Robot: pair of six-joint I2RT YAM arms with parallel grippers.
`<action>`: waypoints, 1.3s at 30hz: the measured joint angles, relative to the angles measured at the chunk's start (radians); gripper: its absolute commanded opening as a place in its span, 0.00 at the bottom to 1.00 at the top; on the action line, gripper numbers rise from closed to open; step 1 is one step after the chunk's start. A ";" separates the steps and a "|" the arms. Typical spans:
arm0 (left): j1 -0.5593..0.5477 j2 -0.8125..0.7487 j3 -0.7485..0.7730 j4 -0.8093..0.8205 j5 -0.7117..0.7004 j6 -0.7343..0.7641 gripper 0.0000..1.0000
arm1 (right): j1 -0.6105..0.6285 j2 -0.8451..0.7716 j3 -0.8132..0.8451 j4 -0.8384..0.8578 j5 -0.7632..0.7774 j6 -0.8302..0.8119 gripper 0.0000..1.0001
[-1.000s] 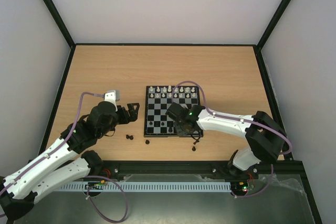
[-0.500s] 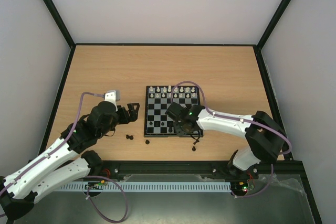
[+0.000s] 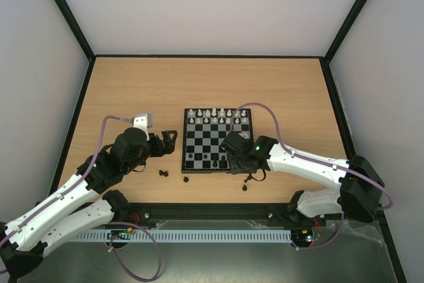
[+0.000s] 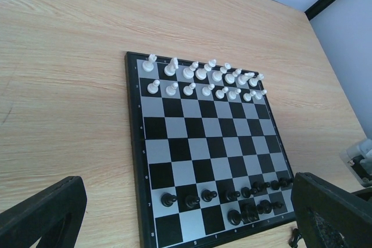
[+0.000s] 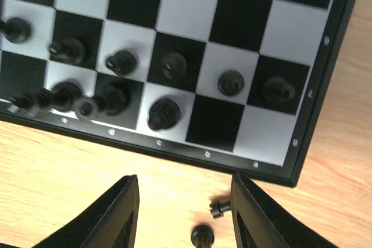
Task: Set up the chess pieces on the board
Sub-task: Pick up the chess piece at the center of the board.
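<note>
Shifting nearer and rightward, the right hand (image 3: 242,160) is now hovering over the board's (image 3: 185,138) near right corner, seen from above. Left wrist: the left hand (image 4: 187,184) is idling, spread wide beside the board. Right wrist: fingers (image 5: 116,219) parted, empty; two loose black pieces (image 5: 203,235) are lying on the tabletop (image 5: 70,166) between them. Centring one before closing seems wise.

A robotics lab cell: white panel walls (image 3: 212,4) and black frame struts (image 3: 66,11) enclose a wooden table (image 3: 132,91) with robot arms (image 3: 311,164).
</note>
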 measured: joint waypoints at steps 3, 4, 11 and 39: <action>0.000 0.002 0.000 0.010 0.010 0.009 0.99 | 0.016 -0.031 -0.053 -0.006 -0.006 0.052 0.42; 0.000 0.004 0.000 0.013 0.012 0.013 0.99 | 0.027 -0.042 -0.071 -0.011 -0.009 0.066 0.40; 0.000 0.015 0.000 0.029 0.027 0.029 1.00 | 0.132 -0.072 -0.140 -0.026 -0.035 0.159 0.36; 0.000 0.001 0.000 0.035 0.038 0.029 1.00 | 0.156 -0.019 -0.153 -0.002 -0.008 0.200 0.05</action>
